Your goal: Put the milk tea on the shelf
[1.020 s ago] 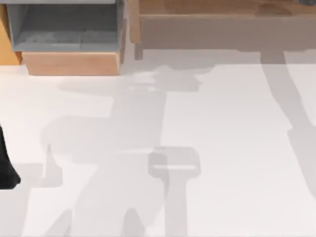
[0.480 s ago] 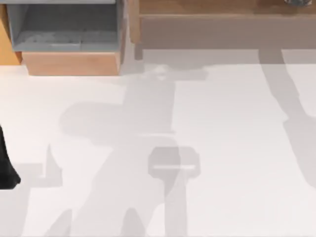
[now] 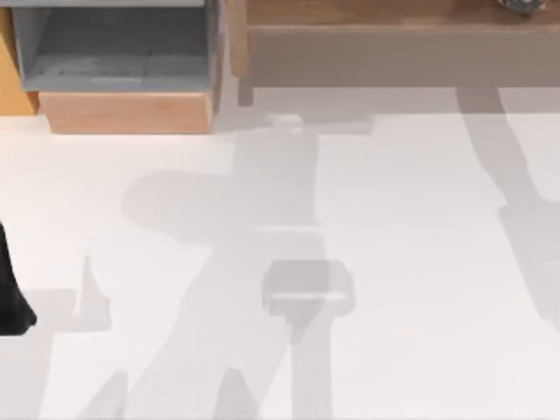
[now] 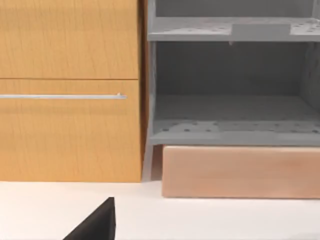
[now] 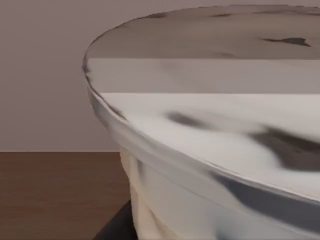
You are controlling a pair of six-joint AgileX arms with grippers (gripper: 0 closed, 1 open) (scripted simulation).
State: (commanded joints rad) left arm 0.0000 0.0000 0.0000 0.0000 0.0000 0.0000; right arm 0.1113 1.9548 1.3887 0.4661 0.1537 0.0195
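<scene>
Right jaws: I cannot tell how they stand; from my right wrist camera a dark wedge [image 5: 116,226] sits at the foot of the cup, and that is all I get of the tool.
Milk tea: a round container with a flat lid and a thin raised rim, white blotched with black and grey smears [image 5: 210,140], its side wall pale cream and slightly rippled. It looms very close to my right wrist camera. From above, a small speckled sliver [image 3: 523,5] shows at the far right edge of the scene, over the ledge.
Shelf: a long ledge of warm brown wood with visible grain on top [image 3: 367,12] and a duller grey-brown front face, running across the far right of the table. In my right wrist camera the same brown grain [image 5: 55,195] lies under and beside the cup.
Left arm: parked at the near left edge, a matte black shape [image 3: 10,297]; my left wrist camera catches a black tip [image 4: 97,225]. I cannot tell its jaws either.
Wooden box: far left, light wood base [image 3: 127,112], grey speckled inside [image 4: 230,107].
Cabinet: orange wood, thin metal handle [image 4: 60,96].
Table: smooth white top [image 3: 420,262], crossed by soft grey shadows.
</scene>
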